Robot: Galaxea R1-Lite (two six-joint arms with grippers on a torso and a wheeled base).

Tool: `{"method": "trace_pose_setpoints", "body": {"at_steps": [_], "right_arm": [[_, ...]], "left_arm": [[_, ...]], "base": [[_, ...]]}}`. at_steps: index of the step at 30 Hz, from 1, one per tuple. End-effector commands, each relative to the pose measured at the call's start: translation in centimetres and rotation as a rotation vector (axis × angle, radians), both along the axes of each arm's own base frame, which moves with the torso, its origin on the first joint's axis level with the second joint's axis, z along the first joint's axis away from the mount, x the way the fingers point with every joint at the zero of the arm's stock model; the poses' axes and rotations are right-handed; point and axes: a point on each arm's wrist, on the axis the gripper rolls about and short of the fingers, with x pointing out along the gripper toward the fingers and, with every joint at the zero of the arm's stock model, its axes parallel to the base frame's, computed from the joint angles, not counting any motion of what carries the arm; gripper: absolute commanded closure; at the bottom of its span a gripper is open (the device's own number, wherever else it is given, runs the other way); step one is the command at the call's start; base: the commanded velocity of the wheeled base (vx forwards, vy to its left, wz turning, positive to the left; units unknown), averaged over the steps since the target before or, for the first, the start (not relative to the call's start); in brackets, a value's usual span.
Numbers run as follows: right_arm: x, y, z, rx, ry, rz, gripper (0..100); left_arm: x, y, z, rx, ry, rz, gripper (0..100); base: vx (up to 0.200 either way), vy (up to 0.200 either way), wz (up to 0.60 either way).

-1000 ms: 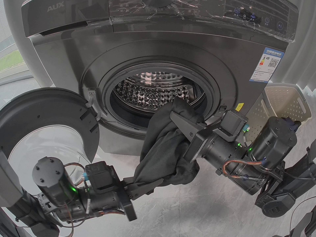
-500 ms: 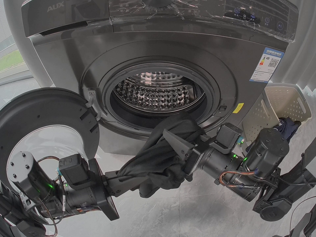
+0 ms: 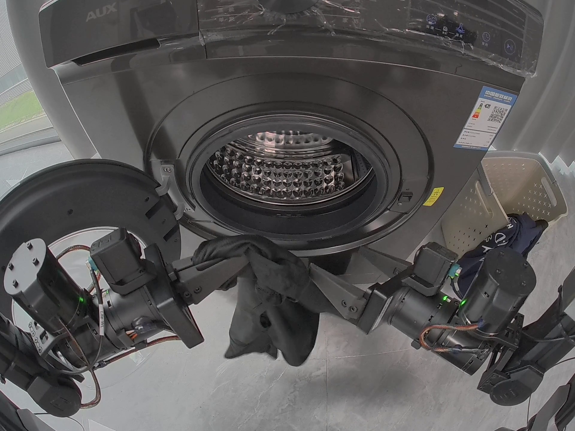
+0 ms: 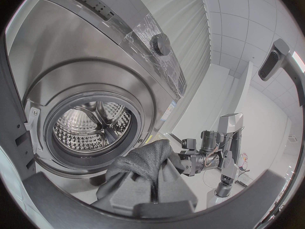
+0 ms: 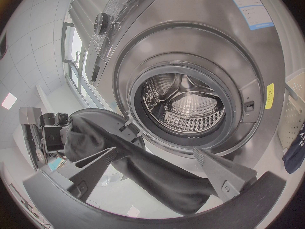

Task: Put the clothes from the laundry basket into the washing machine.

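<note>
Black garment [image 3: 266, 306] hangs before the washing machine [image 3: 335, 91], below its open drum mouth, held by the left gripper [image 3: 209, 269]. A navy garment [image 3: 515, 234] lies in the laundry basket [image 3: 533, 181]. The left wrist view shows fingers [image 4: 173, 186] clamped on the cloth. In the right wrist view, fingers [image 5: 92, 167] are spread wide, with the cloth draped between them.

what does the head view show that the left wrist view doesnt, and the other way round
Head view adds: the laundry basket to the right of the washing machine, with a navy garment at its near end, and the loose end of the dark garment hanging toward the floor.
Left wrist view adds: the tiled ceiling, and a close look at the left end effector shut on that dark garment.
Shared: the open drum and the dark garment held just below its opening.
</note>
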Motion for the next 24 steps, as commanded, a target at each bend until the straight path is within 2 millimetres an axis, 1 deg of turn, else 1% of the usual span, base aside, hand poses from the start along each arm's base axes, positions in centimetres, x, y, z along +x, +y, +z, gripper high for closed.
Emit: {"method": "trace_pose_setpoints", "body": {"at_steps": [1,4,10,17,24], "right_arm": [[-0.3,-0.4,-0.1,-0.007,0.007,-0.002,0],[-0.5,-0.7,-0.2,-0.011,0.011,-0.003,0],[-0.9,-1.0,-1.1,-0.047,0.036,0.001,0],[-1.3,-0.5,-1.3,-0.057,0.038,0.036,0],[-0.7,1.5,-3.9,-0.107,0.078,0.080,0]], "left_arm": [[0.4,0.0,0.2,-0.007,-0.005,0.012,100],[0.5,-0.1,0.4,-0.015,-0.014,0.013,100],[0.9,-0.4,1.3,-0.035,-0.048,0.023,100],[2.0,-1.0,2.8,-0.106,-0.080,0.132,100],[3.5,-1.9,3.6,-0.151,-0.092,0.231,100]], "base": [[0.000,0.000,0.00],[0.000,0.000,0.00],[0.000,0.000,0.00],[0.000,0.000,0.00],[0.000,0.000,0.00]]}}
